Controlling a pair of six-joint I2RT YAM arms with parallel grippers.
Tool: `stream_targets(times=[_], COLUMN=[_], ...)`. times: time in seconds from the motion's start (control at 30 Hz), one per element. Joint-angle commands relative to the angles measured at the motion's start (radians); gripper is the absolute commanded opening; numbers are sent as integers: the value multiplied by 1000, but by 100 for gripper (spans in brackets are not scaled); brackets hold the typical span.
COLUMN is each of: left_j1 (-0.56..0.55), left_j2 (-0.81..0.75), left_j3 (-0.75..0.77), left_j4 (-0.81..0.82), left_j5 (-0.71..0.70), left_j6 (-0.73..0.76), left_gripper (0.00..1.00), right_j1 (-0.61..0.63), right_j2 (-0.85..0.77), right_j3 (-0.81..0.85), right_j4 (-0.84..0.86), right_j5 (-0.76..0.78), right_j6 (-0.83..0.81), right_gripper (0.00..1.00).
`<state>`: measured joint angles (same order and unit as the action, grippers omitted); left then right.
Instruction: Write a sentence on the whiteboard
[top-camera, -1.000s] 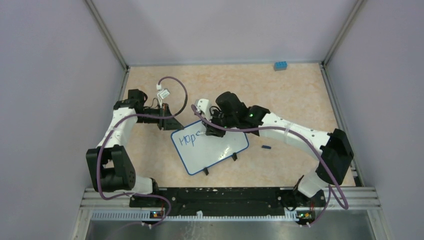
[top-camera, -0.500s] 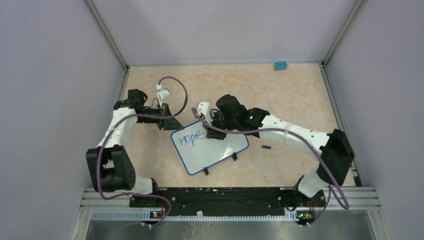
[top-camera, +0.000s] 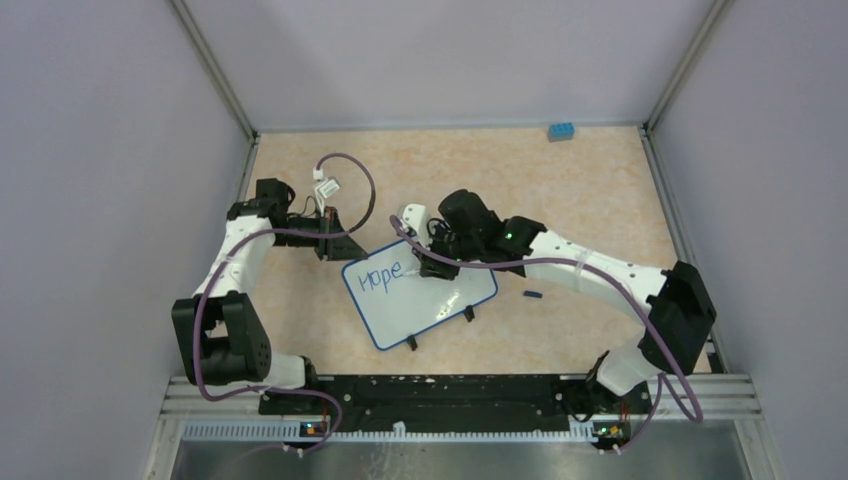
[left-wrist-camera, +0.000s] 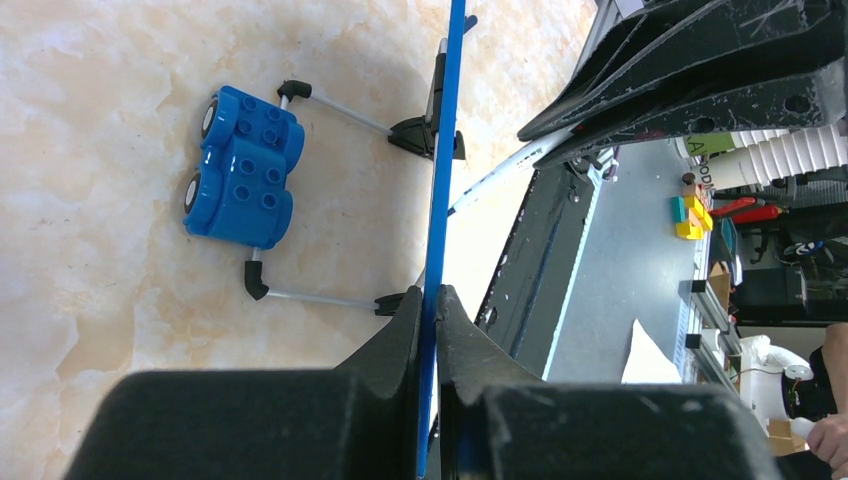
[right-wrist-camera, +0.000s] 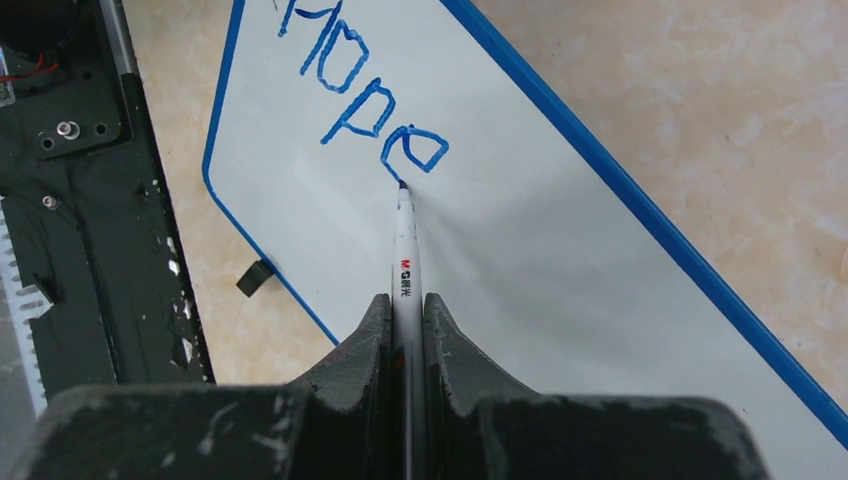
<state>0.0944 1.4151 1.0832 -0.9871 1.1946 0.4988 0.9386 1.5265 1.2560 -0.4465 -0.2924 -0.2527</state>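
Note:
The whiteboard (top-camera: 440, 300), white with a thin blue rim, lies tilted at the table's middle. The sentence (top-camera: 380, 277) reads "Hope" in blue near the board's left end, and it is plain in the right wrist view (right-wrist-camera: 365, 95). My right gripper (right-wrist-camera: 405, 312) is shut on a white marker (right-wrist-camera: 405, 250), whose tip touches the board just under the "e". In the top view the right gripper (top-camera: 432, 262) is over the board's far edge. My left gripper (left-wrist-camera: 428, 300) is shut on the whiteboard's blue rim (left-wrist-camera: 440, 150), at the board's far left corner (top-camera: 345, 255).
A blue brick (top-camera: 560, 131) sits at the far right corner of the table. A small dark blue piece (top-camera: 533, 294) lies right of the board. Grey walls with metal rails close three sides.
My right gripper with the marker has shifted slightly right along the board, and the last letter of "Hope" now shows in full. The left arm and the board have not moved.

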Motion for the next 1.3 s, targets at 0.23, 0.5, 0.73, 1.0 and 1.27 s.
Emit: stream_targets(times=[0.23,0.5,0.73,1.0,1.27], left_j1=[-16,-16,-17,-23,-29], left_j2=[-29,-28,-27,-34,-38], left_j3=[-21,-21,-24,-28,-29], left_j4=[-4,-4,1,9,13], left_j5=[-14,-13,-18,-27,-38], left_j6=[-11,-9,-9,-11,-16], left_gripper=[0,0,0,0,0], right_j1=[-25,-25,-41,-104,-127], right_j2=[-46,-86,-117,-140,-147], right_j3=[3,58,59,35,16], right_j4=[-8,-77,-98,-77,-52], right_j5=[44,-101,-103,-129,-139], right_j6=[-24,-25,-14,-3,7], right_gripper=[0,0,0,0,0])
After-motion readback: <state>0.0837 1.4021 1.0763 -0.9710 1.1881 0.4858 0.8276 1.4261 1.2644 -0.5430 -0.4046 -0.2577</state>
